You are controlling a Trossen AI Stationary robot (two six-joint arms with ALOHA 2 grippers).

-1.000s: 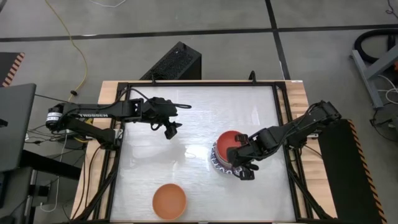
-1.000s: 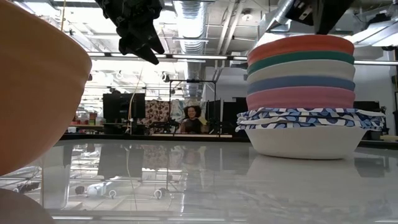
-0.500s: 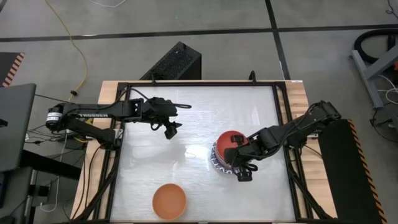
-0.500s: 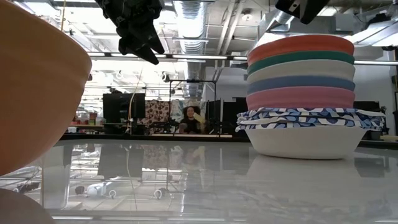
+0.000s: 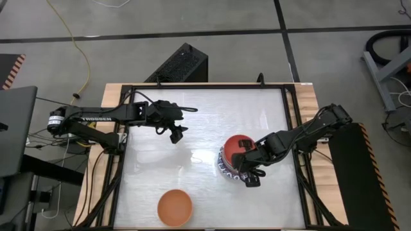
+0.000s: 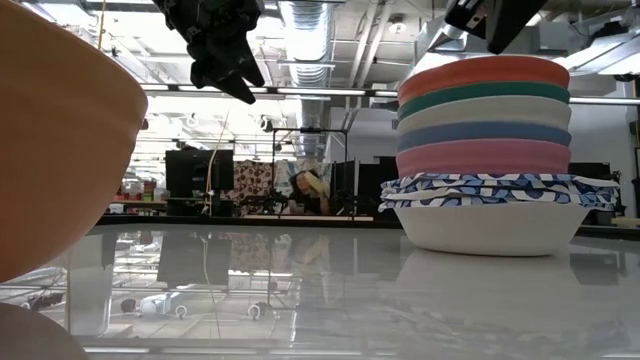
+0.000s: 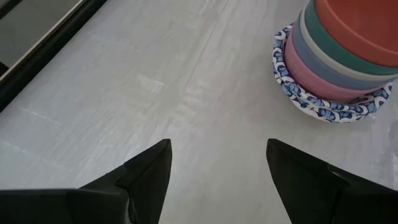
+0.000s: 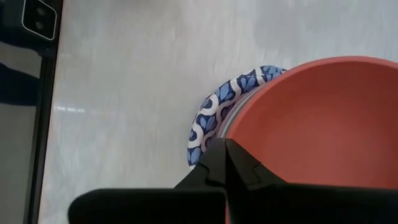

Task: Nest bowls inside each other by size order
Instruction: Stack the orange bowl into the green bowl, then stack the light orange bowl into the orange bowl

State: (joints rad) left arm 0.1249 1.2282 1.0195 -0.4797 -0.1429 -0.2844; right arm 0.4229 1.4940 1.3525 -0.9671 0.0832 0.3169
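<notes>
A stack of nested bowls (image 5: 232, 154) stands on the table right of centre. From the top it is red (image 8: 311, 118), teal, cream, blue and pink, and these sit in patterned blue-and-white bowls (image 6: 495, 190). The stack also shows in the left wrist view (image 7: 339, 59). A single orange bowl (image 5: 174, 206) rests on its base near the front edge. It fills the left of the low view (image 6: 60, 130). My right gripper (image 8: 225, 149) is shut and hovers just above the red bowl's rim on the stack's near side (image 5: 249, 168). My left gripper (image 7: 217, 168) is open and empty, raised at the far left (image 5: 178, 133).
The white tabletop (image 5: 192, 167) has a dark frame (image 5: 205, 85) around it. Bare table lies between the stack and the orange bowl. A person (image 6: 305, 190) is in the room far behind the table.
My right gripper has shifted a little toward the table's left above the stack. The bowls have stayed where they were.
</notes>
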